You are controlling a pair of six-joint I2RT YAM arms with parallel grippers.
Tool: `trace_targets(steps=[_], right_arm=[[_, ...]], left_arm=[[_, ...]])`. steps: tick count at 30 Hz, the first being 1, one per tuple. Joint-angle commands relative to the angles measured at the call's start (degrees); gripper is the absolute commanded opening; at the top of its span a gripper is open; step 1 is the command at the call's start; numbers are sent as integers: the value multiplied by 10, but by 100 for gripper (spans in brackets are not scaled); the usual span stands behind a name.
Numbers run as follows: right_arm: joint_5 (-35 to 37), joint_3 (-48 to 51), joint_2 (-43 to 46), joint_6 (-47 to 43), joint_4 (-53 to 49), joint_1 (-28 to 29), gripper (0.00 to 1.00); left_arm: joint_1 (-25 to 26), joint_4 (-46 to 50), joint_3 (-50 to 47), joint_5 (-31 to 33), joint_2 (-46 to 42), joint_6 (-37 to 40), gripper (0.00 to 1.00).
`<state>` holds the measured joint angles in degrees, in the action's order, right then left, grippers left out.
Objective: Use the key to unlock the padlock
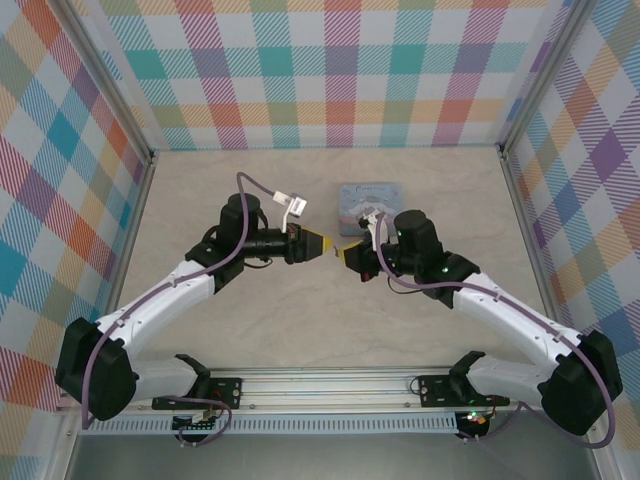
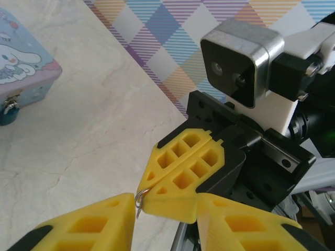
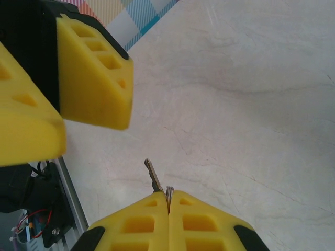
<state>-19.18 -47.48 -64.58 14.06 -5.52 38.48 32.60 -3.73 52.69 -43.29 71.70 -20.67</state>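
the left pincer (image 1: pixel 320 245) reaches toward the middle of the tabletop (image 1: pixel 250 190) with its yellow fingers (image 2: pixel 94 222) spread apart, gripping nothing. just short of those fingers is the tip of the right pincer (image 3: pixel 168 196), pressed together on the key (image 3: pixel 153 175). in the right wrist view the thin dark blade juts out past the closed tip. in the left wrist view a small wire ring (image 2: pixel 140 200) (part of the key, it seems) pokes out at the same tip. just beyond the right pincer in the top view lies a pale blue cartoon-printed tin (image 1: pixel 368 198). the padlock (image 2: pixel 7 112), bluish and tiny, hangs at the tin's front clasp, well apart from the key.
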Motion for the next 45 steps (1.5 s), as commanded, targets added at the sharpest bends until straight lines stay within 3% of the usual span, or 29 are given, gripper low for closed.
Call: trace_targets(steps=[1,11,16,21,24,28,38,45], right_arm=[[-14,-26,-1,-9,25,6,0],[-26,-36,-7,-2,31,9,0],[-30,-35,-8,1,32,11,0],[-13,-34,-5,-4,18,11,0],[-4,-31,0,-5,14,11,0],[-13,-34,-1,-2,11,12,0],[-27,-35,-14,10,28,16,0],[-24,-34,-18,22,46,17,0]], left_arm=[[11,-4,23,-15,6,25,33],[24,6,25,-6,17,35,23],[25,8,25,11,19,35,22],[25,14,26,28,12,35,24],[25,35,22,73,-2,47,32],[25,38,11,116,-14,51,36],[25,21,16,79,7,42,39],[26,17,15,62,8,43,32]])
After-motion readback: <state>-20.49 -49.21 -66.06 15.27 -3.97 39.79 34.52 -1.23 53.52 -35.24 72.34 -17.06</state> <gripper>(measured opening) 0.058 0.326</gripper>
